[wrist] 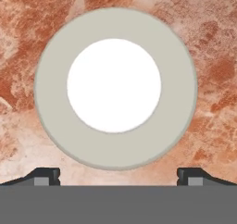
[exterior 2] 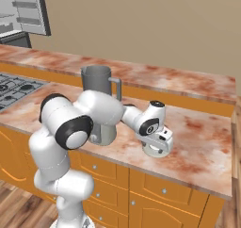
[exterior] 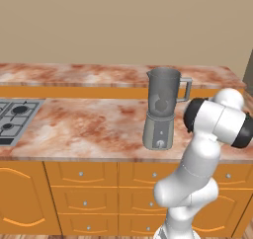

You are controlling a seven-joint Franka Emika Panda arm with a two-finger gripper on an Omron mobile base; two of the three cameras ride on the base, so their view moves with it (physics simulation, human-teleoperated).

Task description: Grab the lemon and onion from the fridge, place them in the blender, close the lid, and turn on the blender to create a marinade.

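Lid (wrist: 115, 86) lies flat on the mottled red-brown counter (wrist: 203, 65), seen square-on in the hand view: pale grey ring with a raised white centre. In the right base view the lid (exterior 2: 151, 150) sits on the counter to the right of the blender, mostly covered by the hand above it.

Gripper (wrist: 118, 177) hangs directly over the lid, pointing straight down. Fingertips (wrist: 46, 176) stand wide apart, one at each lower corner of the hand view (spread about as wide as the disc), holding nothing. Cannot tell whether the tips touch the lid's rim.

Blender (exterior: 162, 109) stands upright on the counter (exterior: 84, 129), jar mouth uncovered, handle to the right in the left base view, small round knob on the front of its base. Something pale shows through the translucent jar wall; cannot tell what it is.

Gas hob (exterior: 12, 117) is set into the counter well to the left. Fridge (exterior 2: 23, 8) appears at the upper left of the right base view, door racks visible.
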